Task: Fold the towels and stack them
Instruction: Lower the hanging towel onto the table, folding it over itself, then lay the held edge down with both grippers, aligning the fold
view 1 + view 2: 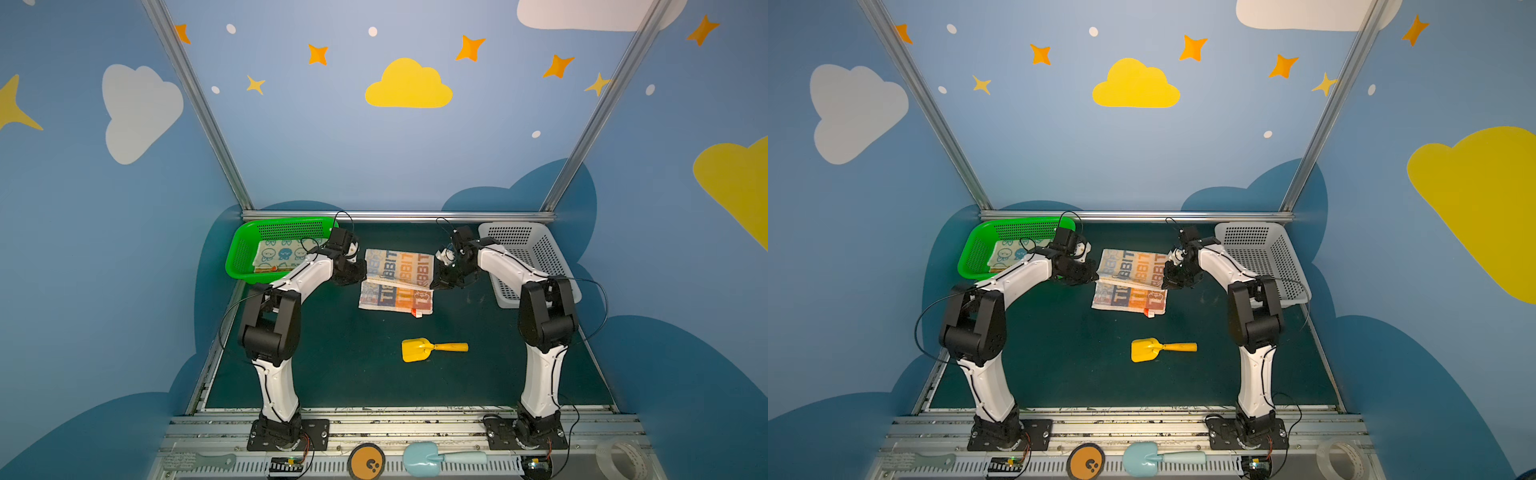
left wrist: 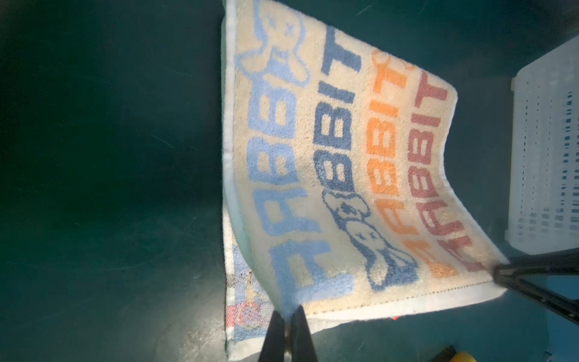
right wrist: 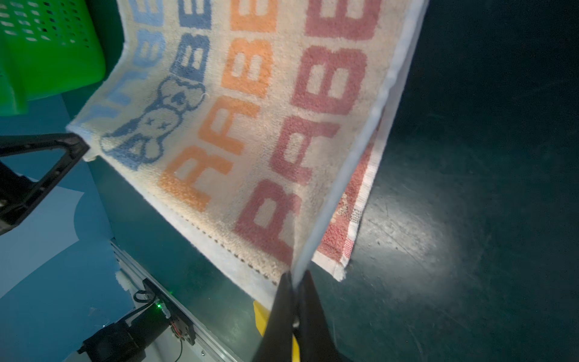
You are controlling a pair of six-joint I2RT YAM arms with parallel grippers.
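A cream towel with blue and orange block letters [image 1: 399, 268] [image 1: 1131, 268] lies mid-table, its far part turned over toward the front and held up. My left gripper [image 1: 362, 279] [image 2: 286, 316] is shut on the left corner of that raised edge. At the right corner, my right gripper [image 1: 432, 284] [image 3: 296, 279] is shut as well. The lettered face [image 2: 329, 156] [image 3: 250, 109] sags between them above the flat near half [image 1: 395, 300]. A cream-blue towel with blue faces [image 1: 282, 253] lies in the green basket [image 1: 241, 253], with an orange strip [image 1: 266, 269] showing at its near edge.
A white perforated basket [image 1: 528, 257] stands at the back right, behind the right arm. A yellow toy shovel [image 1: 432, 348] lies on the dark green mat in front of the towel. A pale blue shovel [image 1: 440, 459] and a tape roll [image 1: 621, 459] rest on the front rail.
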